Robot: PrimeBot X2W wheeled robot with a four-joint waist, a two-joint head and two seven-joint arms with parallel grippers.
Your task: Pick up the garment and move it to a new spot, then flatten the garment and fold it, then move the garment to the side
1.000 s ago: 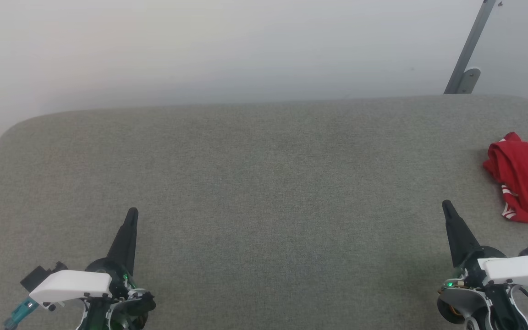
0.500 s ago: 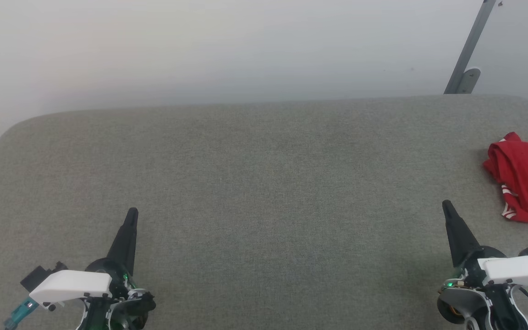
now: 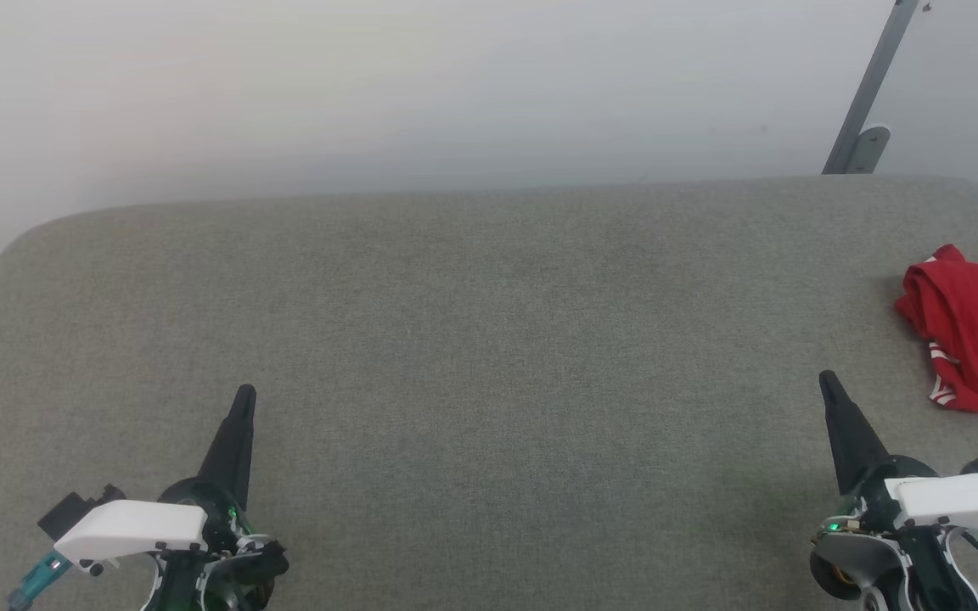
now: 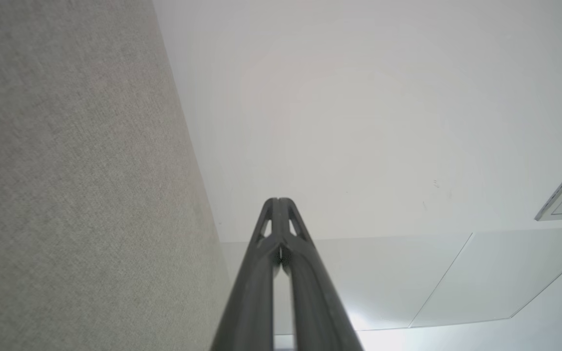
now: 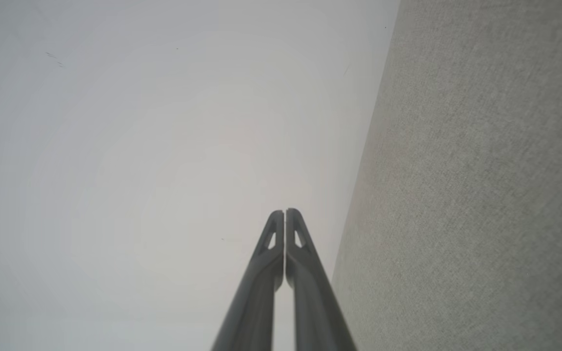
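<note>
In the head view we are reading the whole layout. The left tool point(image 3: 244, 395) is sitting at the lower left and the right tool point(image 3: 826, 378) at the lower right. The garment point(image 3: 977, 331) is lying bunched at the far right edge of the counter point(image 3: 489, 322), partly cut off by the frame. Its red cloth is showing a strip of red-and-white trim on the near side.

The left wrist view is adding finer detail. The two dark fingers point(image 4: 261, 273) are pressing together at their tips, so we are recording the left tool as closed and empty. The right wrist view is giving the same detail for the right tool: its fingers point(image 5: 310, 292) are meeting at the tips, closed and gripping nothing.

Both arms are resting low over the near part of the counter. Each tool is pointing away from the robot and leaning slightly toward the middle, with a white cover point(image 3: 132, 526) on each wrist. The right tool is near the garment but apart from it. The garment is lying beyond that tool and to its right.

The counter is wearing a grey woven fabric, and its far corners are rounding off. A pale wall point(image 3: 370, 85) is standing behind it. A grey metal strut point(image 3: 871, 85) is rising at a slant past the far right corner. In the left wrist view, pale panels point(image 4: 432, 278) with thin seams are showing beyond the counter's edge.
</note>
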